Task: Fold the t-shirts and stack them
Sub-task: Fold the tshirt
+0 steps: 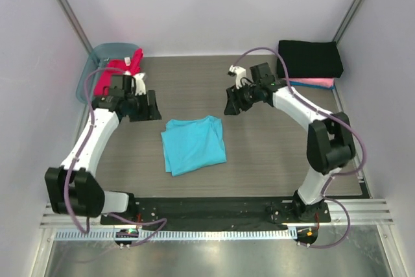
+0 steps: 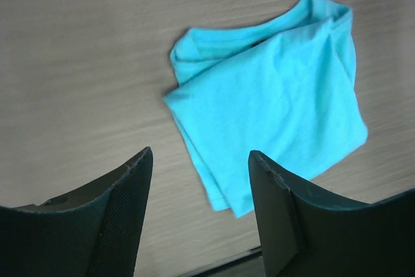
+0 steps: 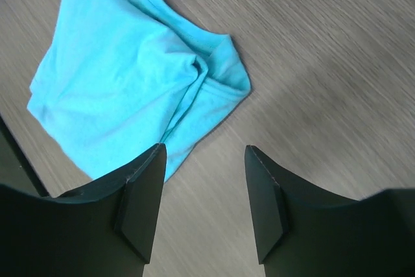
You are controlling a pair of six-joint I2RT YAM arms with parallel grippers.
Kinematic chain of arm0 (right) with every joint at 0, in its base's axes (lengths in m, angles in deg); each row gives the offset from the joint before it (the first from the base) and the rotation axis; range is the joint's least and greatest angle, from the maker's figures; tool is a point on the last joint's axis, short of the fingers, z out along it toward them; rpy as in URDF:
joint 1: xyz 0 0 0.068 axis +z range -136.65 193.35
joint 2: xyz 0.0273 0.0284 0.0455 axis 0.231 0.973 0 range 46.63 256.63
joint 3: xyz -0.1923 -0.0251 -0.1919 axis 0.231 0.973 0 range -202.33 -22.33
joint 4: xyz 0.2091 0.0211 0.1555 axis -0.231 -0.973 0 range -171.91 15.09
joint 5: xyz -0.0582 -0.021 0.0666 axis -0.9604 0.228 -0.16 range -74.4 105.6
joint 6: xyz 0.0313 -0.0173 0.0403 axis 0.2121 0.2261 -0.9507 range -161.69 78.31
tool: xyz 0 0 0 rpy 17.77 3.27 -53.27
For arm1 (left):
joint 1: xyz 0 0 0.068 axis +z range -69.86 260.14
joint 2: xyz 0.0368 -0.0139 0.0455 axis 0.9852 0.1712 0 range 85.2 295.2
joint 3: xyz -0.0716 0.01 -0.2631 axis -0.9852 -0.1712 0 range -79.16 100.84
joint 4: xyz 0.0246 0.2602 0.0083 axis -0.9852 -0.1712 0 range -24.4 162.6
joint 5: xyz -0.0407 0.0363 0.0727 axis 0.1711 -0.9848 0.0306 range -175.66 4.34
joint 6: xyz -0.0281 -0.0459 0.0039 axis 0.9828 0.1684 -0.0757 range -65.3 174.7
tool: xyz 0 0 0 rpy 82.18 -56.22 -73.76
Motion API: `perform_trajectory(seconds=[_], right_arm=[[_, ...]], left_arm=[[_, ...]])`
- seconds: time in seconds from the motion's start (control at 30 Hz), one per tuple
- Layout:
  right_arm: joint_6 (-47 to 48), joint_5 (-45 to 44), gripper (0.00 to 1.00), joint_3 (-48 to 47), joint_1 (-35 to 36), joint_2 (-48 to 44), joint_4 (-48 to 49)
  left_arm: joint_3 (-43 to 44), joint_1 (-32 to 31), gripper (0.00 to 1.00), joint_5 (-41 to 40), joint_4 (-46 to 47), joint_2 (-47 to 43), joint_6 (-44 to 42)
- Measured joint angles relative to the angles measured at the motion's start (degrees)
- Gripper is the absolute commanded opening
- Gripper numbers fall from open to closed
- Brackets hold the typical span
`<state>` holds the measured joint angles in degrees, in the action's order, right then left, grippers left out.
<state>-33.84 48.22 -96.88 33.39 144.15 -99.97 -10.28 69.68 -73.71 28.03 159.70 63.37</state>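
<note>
A turquoise t-shirt (image 1: 194, 145) lies folded in a rough square in the middle of the table; it also shows in the left wrist view (image 2: 272, 95) and the right wrist view (image 3: 123, 76). A red-magenta t-shirt (image 1: 115, 71) lies crumpled in the tub at the back left. A folded black t-shirt (image 1: 310, 58) lies on a folded pink one (image 1: 316, 83) at the back right. My left gripper (image 1: 146, 107) is open and empty, above the table left of the turquoise shirt. My right gripper (image 1: 231, 103) is open and empty, up and right of it.
A translucent blue-grey plastic tub (image 1: 92, 61) stands at the back left corner. White walls close in the table on the back and both sides. The black base strip (image 1: 214, 207) runs along the near edge.
</note>
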Motion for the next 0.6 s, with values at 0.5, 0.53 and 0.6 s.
perform_trajectory(seconds=[0.5, 0.53, 0.6], right_arm=[[6.23, 4.96, 0.57, -17.73, 2.03, 21.51, -4.04], [6.45, 5.49, 0.58, -18.03, 2.21, 21.86, -4.09], [6.99, 6.78, 0.59, -18.25, 2.67, 22.25, -4.17]], left_arm=[[-7.41, 8.07, 0.59, 11.67, 9.14, 14.95, 14.91], [-7.39, 8.07, 0.59, 11.69, 9.44, 15.69, 14.86], [-7.30, 8.07, 0.58, 11.72, 9.90, 17.35, 14.73]])
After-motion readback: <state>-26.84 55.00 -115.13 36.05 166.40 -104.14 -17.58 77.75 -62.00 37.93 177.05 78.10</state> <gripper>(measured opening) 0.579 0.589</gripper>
